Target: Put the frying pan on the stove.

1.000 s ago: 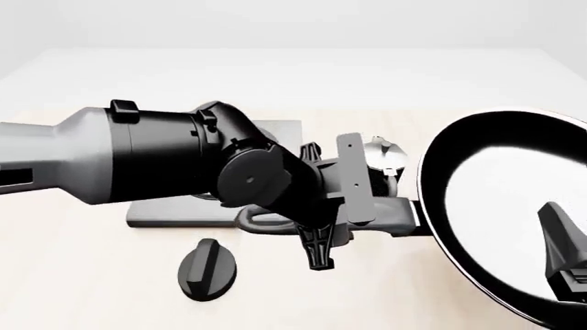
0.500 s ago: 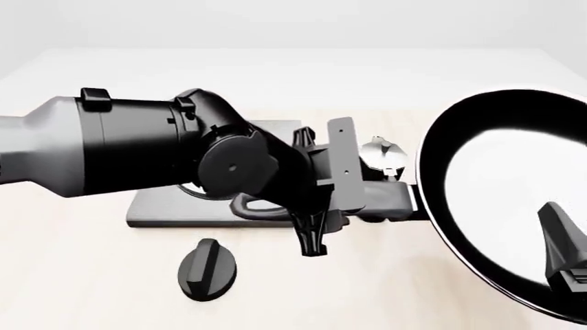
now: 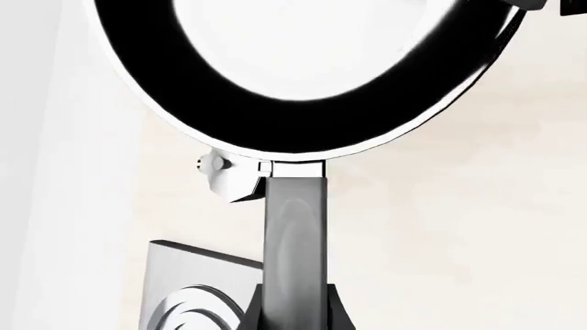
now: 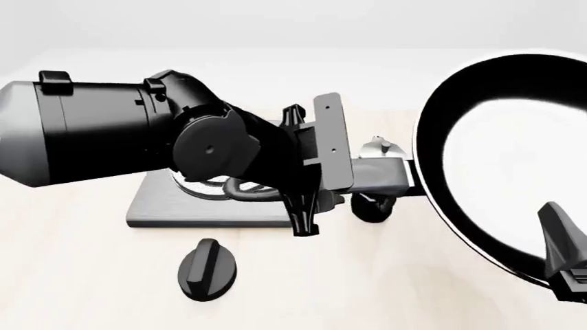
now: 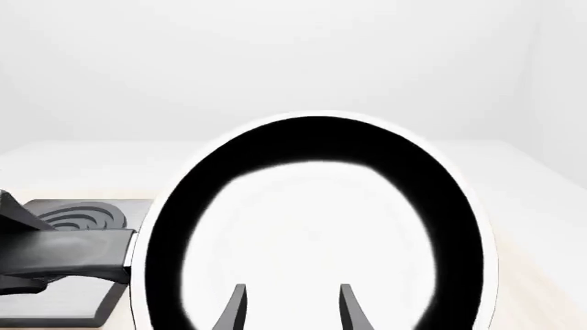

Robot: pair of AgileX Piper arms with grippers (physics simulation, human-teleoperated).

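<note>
We see the left gripper [image 4: 307, 199] pinching the frying pan [image 4: 500, 161] by its handle, lifted right of the stove [image 4: 165, 206]; the right gripper [image 5: 289, 306] jaws stand spread.

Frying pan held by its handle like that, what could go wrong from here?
The left gripper holds the frying pan only far out on its long handle, so the heavy bowl could twist or slip. The moka pot sits right beside the handle and could get knocked. The right gripper fingers sit close to the pan and might collide.
</note>
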